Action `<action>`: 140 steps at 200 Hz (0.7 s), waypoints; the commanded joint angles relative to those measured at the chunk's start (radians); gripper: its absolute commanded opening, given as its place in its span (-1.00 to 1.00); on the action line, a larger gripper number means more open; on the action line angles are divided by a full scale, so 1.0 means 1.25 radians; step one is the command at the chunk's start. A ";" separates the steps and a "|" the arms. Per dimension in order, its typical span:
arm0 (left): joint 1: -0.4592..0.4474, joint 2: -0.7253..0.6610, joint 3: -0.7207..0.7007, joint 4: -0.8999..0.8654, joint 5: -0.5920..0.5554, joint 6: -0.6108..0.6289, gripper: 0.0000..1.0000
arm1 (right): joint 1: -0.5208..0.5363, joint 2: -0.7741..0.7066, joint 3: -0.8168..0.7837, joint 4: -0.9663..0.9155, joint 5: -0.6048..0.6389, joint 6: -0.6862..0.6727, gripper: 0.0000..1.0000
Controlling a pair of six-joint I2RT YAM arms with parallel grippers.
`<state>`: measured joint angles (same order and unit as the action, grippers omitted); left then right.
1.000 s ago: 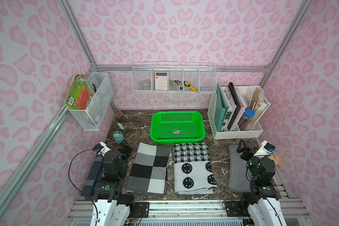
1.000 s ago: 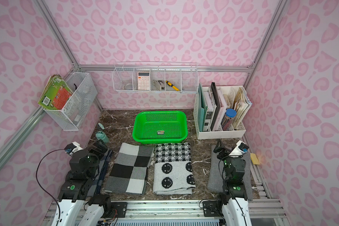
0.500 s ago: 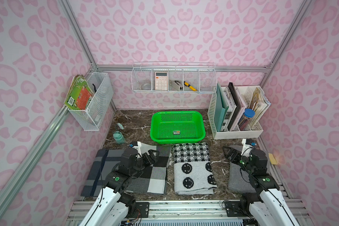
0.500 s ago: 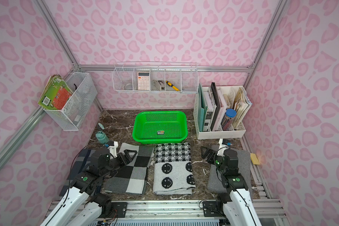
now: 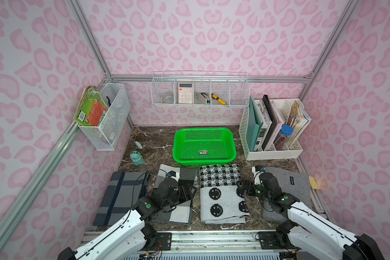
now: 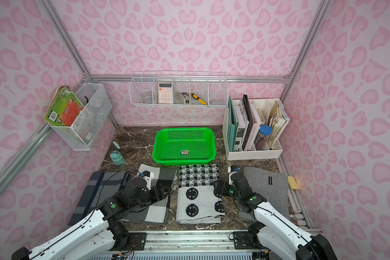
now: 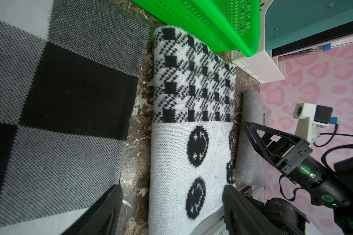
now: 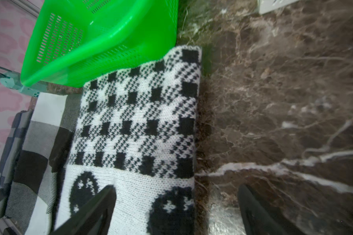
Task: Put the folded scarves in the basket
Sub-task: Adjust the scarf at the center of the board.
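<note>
Basket sticker (image 5: 203, 153) print illegible

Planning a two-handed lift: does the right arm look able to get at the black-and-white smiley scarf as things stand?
Probably yes. The right gripper is open beside the smiley scarf, at its edge, and in the right wrist view nothing lies between them.

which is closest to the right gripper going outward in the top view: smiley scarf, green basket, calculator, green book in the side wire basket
From the right gripper, in a top view:
1. smiley scarf, right beside it, toward the left arm
2. green basket, behind the scarf
3. calculator, in the back-wall wire rack
4. green book, in the wire basket on the left wall
</note>
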<state>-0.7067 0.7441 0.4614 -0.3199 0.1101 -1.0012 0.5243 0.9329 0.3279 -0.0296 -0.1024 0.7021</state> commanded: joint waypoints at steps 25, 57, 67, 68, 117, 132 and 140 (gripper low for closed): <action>-0.036 0.025 -0.017 0.025 -0.025 -0.063 0.51 | 0.003 0.081 0.014 0.105 -0.004 -0.016 0.76; -0.080 0.093 -0.015 0.079 -0.047 -0.089 0.51 | 0.008 0.124 0.046 0.104 -0.033 -0.010 0.72; -0.097 0.112 -0.012 0.097 -0.062 -0.094 0.50 | 0.019 0.130 0.048 0.108 -0.023 -0.010 0.71; -0.098 0.114 -0.013 0.099 -0.063 -0.095 0.50 | 0.020 0.131 0.048 0.109 -0.021 -0.010 0.72; -0.143 0.259 0.013 0.206 -0.070 -0.102 0.45 | 0.028 0.201 0.038 0.130 -0.019 0.002 0.70; -0.150 0.313 0.035 0.213 -0.067 -0.102 0.39 | 0.032 0.211 0.037 0.130 -0.014 0.007 0.63; -0.153 0.334 0.044 0.217 -0.068 -0.104 0.35 | 0.034 0.211 0.035 0.132 -0.014 0.011 0.56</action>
<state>-0.8879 1.0958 0.4847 -0.1040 0.0341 -1.1263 0.5602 1.1896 0.3733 0.1146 -0.1249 0.7017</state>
